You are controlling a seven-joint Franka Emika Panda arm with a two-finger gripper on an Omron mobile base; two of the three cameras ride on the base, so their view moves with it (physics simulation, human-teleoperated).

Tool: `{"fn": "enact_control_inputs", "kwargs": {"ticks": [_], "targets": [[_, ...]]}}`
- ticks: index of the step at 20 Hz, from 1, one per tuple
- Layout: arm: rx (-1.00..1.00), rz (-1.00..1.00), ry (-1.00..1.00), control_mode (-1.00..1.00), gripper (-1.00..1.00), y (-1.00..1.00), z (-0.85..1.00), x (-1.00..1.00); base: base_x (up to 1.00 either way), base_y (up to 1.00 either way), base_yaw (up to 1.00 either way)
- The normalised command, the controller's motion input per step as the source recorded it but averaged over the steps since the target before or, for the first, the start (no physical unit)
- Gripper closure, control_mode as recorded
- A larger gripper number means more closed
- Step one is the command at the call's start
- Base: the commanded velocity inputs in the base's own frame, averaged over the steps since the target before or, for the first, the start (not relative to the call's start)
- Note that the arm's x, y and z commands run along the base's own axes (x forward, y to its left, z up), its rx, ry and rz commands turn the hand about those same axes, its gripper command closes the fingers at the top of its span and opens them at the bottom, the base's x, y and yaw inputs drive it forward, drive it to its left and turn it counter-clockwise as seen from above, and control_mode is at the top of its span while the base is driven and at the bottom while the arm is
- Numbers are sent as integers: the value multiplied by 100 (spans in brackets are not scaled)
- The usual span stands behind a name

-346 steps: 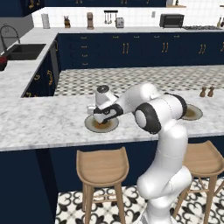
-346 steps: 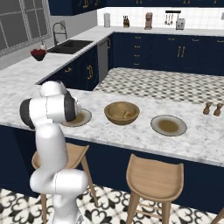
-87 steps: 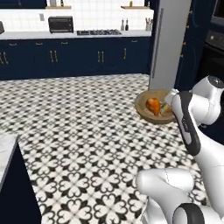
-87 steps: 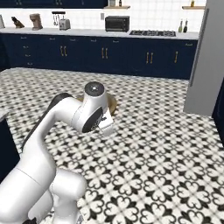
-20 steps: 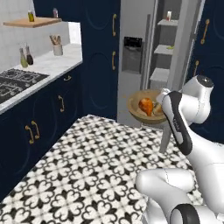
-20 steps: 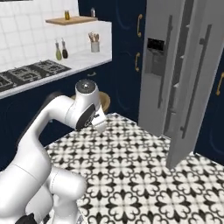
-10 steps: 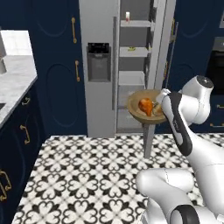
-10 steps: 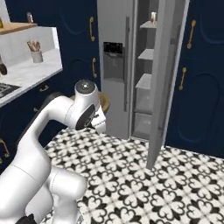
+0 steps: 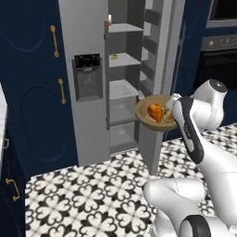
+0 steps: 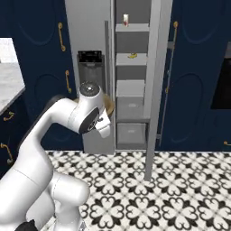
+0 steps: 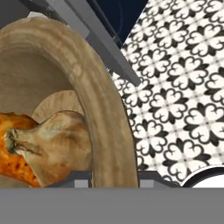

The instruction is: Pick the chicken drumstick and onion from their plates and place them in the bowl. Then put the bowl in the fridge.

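bowl (image 10: 109, 104) mostly hidden behind arm, chicken drumstick (image 11: 17, 153) cut by hand-view edge

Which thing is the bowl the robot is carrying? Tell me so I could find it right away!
Find the tall grey metal fridge with its door open, showing grey shelves. Right in front, held up at the white arm's end, is the round light-brown wooden bowl. It holds an orange-brown chicken drumstick and a pale tan onion; nothing else nearby is wooden.

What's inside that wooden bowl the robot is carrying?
Inside the bowl lie an orange-brown chicken drumstick and a pale onion, side by side. The bowl's floor beneath them is partly covered.
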Motion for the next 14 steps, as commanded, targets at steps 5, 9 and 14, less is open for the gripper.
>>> {"fn": "enact_control_inputs", "kwargs": {"ticks": [5,9,14], "targets": [[0,0,0,100,100,0,0,0,67,61,-49],[0,0,0,100,100,0,0,0,100,59,-41],[0,0,0,100,100,0,0,0,58,58,-22]]}}
